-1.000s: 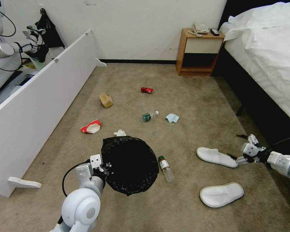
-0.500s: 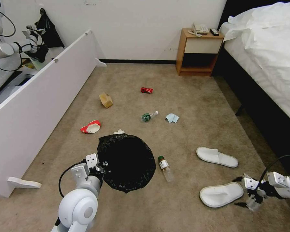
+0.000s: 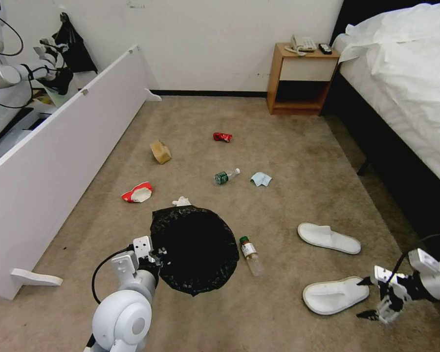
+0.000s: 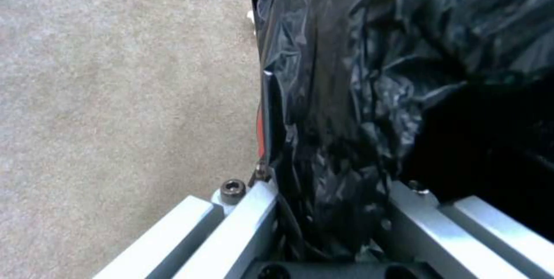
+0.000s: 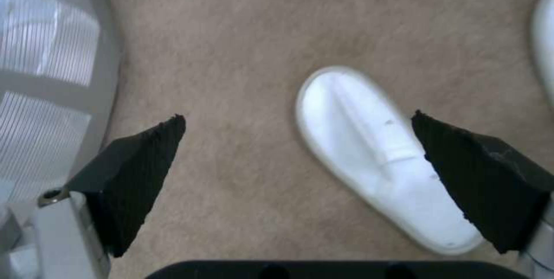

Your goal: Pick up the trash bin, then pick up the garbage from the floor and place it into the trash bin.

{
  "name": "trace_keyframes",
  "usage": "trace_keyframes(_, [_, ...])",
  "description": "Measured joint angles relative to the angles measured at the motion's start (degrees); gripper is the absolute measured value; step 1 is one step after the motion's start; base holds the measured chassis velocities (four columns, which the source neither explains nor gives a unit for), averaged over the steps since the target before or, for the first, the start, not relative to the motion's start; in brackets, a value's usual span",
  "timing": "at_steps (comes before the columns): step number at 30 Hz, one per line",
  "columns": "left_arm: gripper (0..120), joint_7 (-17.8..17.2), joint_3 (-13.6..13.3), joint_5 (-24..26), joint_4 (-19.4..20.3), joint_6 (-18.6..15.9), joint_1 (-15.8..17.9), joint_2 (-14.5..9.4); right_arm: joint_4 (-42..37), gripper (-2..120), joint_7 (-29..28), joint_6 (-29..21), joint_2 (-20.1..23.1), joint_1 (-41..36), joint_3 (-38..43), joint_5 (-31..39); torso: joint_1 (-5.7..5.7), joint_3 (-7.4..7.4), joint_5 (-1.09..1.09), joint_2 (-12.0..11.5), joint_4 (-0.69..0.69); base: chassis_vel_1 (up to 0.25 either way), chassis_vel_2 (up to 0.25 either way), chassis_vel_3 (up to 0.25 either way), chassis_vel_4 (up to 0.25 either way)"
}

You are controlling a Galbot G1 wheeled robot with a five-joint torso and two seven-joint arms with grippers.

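The left gripper [image 3: 157,255] is pinched on the rim of the trash bin [image 3: 195,249]; the left wrist view shows what the head view cannot, the crinkled black liner [image 4: 358,97] squeezed between the two metal fingers [image 4: 254,222] and a thin strip of the bin's red body along the edge. From the head camera the bin reads as a round black mouth just in front of the left arm, with a white tissue [image 3: 182,201] beside its far rim and a clear bottle [image 3: 251,255] lying just beside it on the carpet. The right gripper [image 3: 371,298] hangs low near the heel end of the nearer white slipper [image 3: 335,295], its black pads spread wide with nothing between them. The right wrist view looks down between those pads [image 5: 136,175] at that slipper [image 5: 381,158] on the carpet, one pad overlapping its end. Farther off lie the second slipper [image 3: 329,238], a blue cloth [image 3: 261,179], a green-labelled bottle [image 3: 226,176], a paper cup [image 3: 137,192], a tan bag [image 3: 161,151] and a red can [image 3: 222,137].
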State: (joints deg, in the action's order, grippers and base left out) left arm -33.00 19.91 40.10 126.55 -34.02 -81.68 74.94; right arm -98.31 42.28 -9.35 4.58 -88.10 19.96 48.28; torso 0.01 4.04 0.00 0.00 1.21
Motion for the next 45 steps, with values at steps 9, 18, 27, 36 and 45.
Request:
trace_keyframes(9, [0,0.45,-0.32,-0.26,-0.12,0.21,0.15,0.06,2.49,100,0.09,1.13,10.79,-11.78,12.50,3.74,0.00,0.00,0.05,-0.01,0.13,0.000,0.000,0.000,0.000])
trace_keyframes(18, [0,1.05,1.24,-0.01,1.14,0.66,-0.66,-0.92,10.54,100,3.77,0.05,26.91,-32.15,28.87,6.33,0.00,0.01,-0.02,0.00,-0.06,0.000,0.000,0.000,0.000])
trace_keyframes(27, [0,1.81,2.66,0.31,1.44,1.23,-0.52,-1.00,15.38,100,6.34,-0.50,33.87,-39.07,30.65,7.61,0.00,0.00,-0.01,0.00,-0.02,0.000,0.000,0.000,0.000])
trace_keyframes(36, [0,2.28,3.28,0.24,1.56,1.60,-0.63,-0.49,18.41,100,9.79,-1.19,37.28,-41.89,29.80,9.04,0.00,0.00,-0.01,-0.01,0.02,0.000,0.000,0.000,0.000])
trace_keyframes(45, [0,2.50,3.32,-0.02,1.52,1.72,-0.74,0.13,19.53,100,10.01,-1.82,38.48,-43.69,30.00,10.66,0.00,0.00,-0.01,0.00,0.00,0.000,0.000,0.000,0.000])
